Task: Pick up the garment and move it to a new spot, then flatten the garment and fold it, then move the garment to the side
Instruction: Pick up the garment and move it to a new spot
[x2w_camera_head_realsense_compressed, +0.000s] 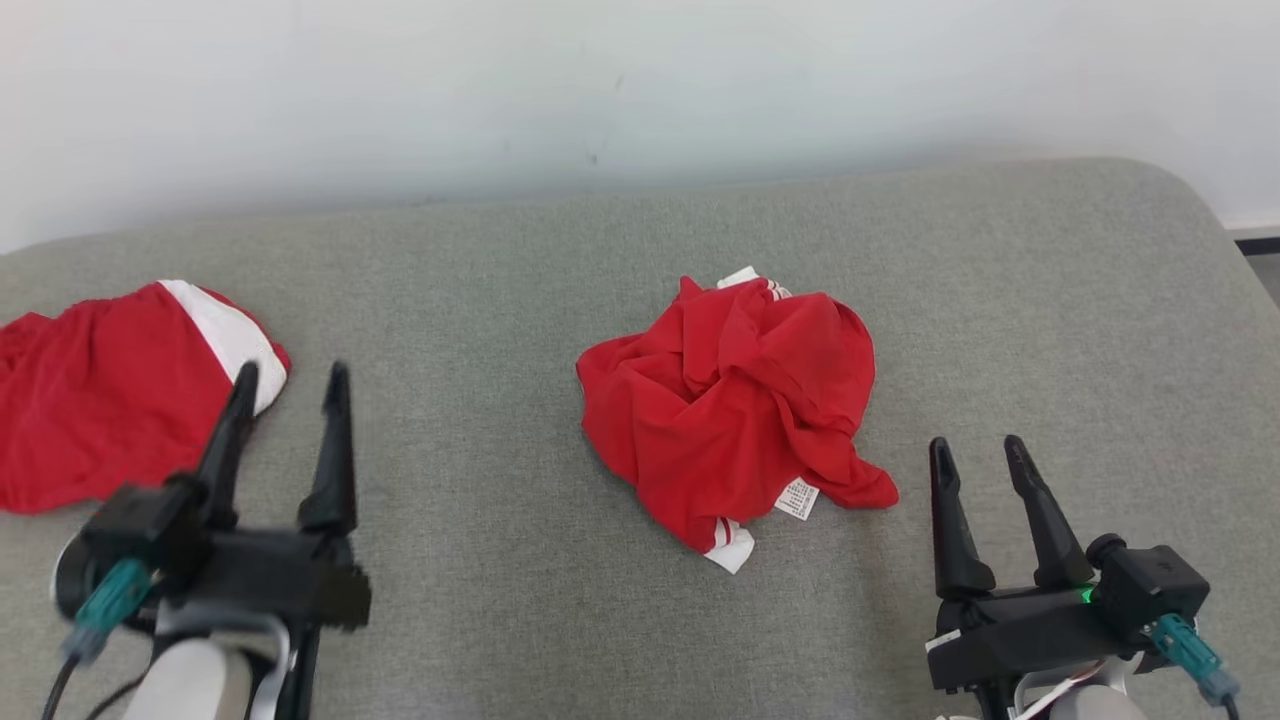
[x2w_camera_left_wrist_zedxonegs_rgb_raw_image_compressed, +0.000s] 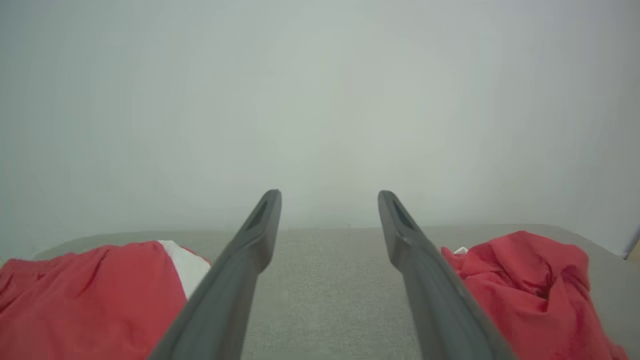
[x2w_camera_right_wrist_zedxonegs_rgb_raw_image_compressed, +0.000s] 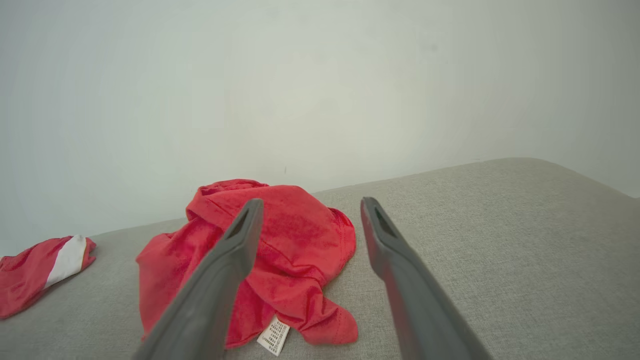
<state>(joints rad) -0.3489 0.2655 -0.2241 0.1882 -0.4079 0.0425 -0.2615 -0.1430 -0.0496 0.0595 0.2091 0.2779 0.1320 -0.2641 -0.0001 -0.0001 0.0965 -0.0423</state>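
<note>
Crumpled red fabric garment (x2w_camera_head_realsense_compressed: 730, 410) is bunched at the centre of a grey upholstered cushion (x2w_camera_head_realsense_compressed: 480, 300), judged neither flattened nor folded; left hand (x2w_camera_head_realsense_compressed: 292, 372) and right hand (x2w_camera_head_realsense_compressed: 977, 445) are held spread, empty.

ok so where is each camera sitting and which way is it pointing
head view: on the head, facing forward and down at the grey cushion; left gripper lower left, right gripper lower right, both open.
left wrist view: on the left wrist, looking low along its fingers across the cushion to the pale wall.
right wrist view: on the right wrist, looking along its fingers at the crumpled red garment.
shared: both wrist views show that garment and the red-and-white garment lying apart.
</note>
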